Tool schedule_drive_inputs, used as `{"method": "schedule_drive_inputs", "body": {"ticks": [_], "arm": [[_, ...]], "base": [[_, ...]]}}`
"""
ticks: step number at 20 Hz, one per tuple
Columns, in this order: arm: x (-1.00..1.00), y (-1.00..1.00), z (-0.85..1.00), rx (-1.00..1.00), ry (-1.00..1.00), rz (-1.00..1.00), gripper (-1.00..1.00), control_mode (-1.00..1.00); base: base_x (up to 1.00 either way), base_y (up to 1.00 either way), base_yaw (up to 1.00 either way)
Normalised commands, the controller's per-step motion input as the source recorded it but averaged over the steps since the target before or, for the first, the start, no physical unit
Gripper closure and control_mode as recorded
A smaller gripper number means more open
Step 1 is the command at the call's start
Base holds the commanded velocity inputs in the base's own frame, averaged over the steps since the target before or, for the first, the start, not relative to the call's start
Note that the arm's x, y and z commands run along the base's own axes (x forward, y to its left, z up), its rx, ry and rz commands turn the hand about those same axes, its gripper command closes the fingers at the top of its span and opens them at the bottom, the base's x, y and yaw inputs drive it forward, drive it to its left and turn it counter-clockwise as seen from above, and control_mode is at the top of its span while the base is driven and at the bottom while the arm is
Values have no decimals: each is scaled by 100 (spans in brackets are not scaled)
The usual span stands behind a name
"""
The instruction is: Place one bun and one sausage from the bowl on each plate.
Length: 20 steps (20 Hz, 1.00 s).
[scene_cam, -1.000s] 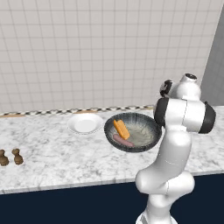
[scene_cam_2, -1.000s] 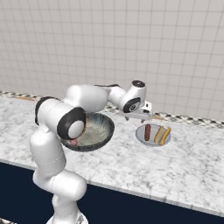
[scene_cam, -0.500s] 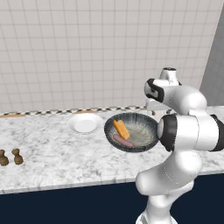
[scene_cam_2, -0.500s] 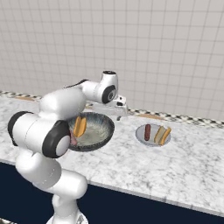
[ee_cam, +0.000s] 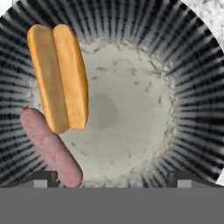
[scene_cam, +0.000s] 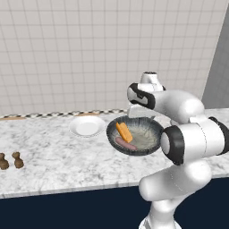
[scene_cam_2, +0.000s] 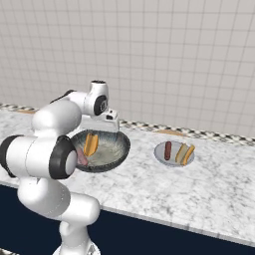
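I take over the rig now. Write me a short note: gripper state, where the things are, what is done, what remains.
Gripper: open, empty, above the bowl.
Bowl: one bun and one sausage lie inside, side by side.
Grey plate: already has a sausage and a bun.
White plate: nothing on it.
Done: grey plate served.
Left: move the bun and sausage from the bowl to the white plate.

On the marble counter (scene_cam_2: 209,184), the dark bowl (scene_cam_2: 117,152) sits left of the grey plate (scene_cam_2: 160,155), the two a little apart. A bun (scene_cam_2: 90,144) and a pinkish sausage (scene_cam_2: 81,157) lie in the bowl's left half. The plate holds a dark sausage (scene_cam_2: 168,150) at its left and a bun (scene_cam_2: 185,154) at its right. The white arm (scene_cam_2: 60,119) bends over the bowl's far rim, against the tiled wall (scene_cam_2: 164,55).
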Motion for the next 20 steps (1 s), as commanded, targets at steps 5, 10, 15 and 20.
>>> {"method": "schedule_drive_inputs", "body": {"ticks": [5,10,15,20], "arm": [[-1,85,-11,6,0,2,-100,-100],[1,59,-36,4,-6,0,-100,-100],[25,8,-14,-3,-24,0,-100,-100],[4,-7,-15,-4,-17,0,-100,-100]], "base": [[0,0,0],[0,0,0],[0,0,0],[0,0,0]]}}
